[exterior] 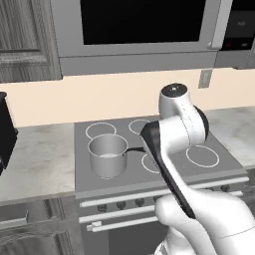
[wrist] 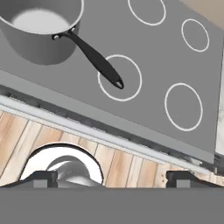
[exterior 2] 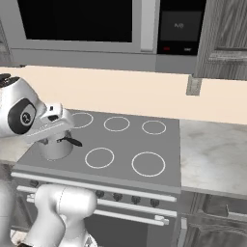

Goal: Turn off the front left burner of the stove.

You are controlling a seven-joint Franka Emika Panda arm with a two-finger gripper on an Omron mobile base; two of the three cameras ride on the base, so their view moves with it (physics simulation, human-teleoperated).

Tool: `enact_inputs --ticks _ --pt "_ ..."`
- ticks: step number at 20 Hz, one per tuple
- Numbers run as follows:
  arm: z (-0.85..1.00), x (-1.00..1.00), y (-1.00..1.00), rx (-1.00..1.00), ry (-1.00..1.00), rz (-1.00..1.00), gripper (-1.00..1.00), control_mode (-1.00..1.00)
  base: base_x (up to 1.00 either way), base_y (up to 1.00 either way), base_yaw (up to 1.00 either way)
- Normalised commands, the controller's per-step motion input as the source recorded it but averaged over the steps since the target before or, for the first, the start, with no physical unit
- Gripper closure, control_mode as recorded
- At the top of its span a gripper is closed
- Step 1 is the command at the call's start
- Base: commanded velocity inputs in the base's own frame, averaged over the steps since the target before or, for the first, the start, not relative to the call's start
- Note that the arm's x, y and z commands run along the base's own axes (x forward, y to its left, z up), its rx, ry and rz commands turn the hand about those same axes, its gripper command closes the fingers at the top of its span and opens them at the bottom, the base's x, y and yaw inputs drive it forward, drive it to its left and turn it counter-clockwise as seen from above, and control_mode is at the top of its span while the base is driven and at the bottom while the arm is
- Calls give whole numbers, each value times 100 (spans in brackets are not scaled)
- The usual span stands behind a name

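The gripper (wrist: pixel 111 177) stands with its jaws spread wide and nothing between them: in the hand view the two dark fingertips (wrist: pixel 41 178) sit far apart at the bottom, over the wood-plank floor (wrist: pixel 127 164) just in front of the stove (wrist: pixel 183 57). Judging by that, the hand hangs clear of the range front and looks down across its front edge, a stance that suits either lining up on a knob or drawing back from one; which knob it faces cannot be told.

Beyond the jaws lies the silver front bar (wrist: pixel 87 131), then the grey cooktop glass. A steel saucepan (wrist: pixel 37 30) sits at the cooktop's front left corner, which puts it over the front left burner (exterior: pixel 108 155); the pan covers the ring's outline, so the burner itself cannot be checked. Its black handle (wrist: pixel 96 61) reaches over the neighbouring front middle ring (wrist: pixel 120 78), probably turned inward to stay off the front edge.

The row of small dark knobs (exterior: pixel 121 204) runs along the front panel below the glass, where a hand must go to switch a burner. Above hangs the microwave (exterior: pixel 144 25). No writing is readable on the stove or microwave.
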Motion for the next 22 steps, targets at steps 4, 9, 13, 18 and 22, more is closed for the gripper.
enact_inputs --ticks 4,9,13,18,22 --pt "-20 -46 42 -19 -1 19 -100 -100 0 0 0" --pt "-29 -47 46 -12 -4 17 -100 -100 0 0 0" --pt "-43 -42 26 -4 -6 12 -100 -100 0 0 0" --pt "-45 -17 30 -3 -1 6 -100 -100 0 0 0" --pt "-34 -6 26 -9 0 5 -100 -100 0 0 0"
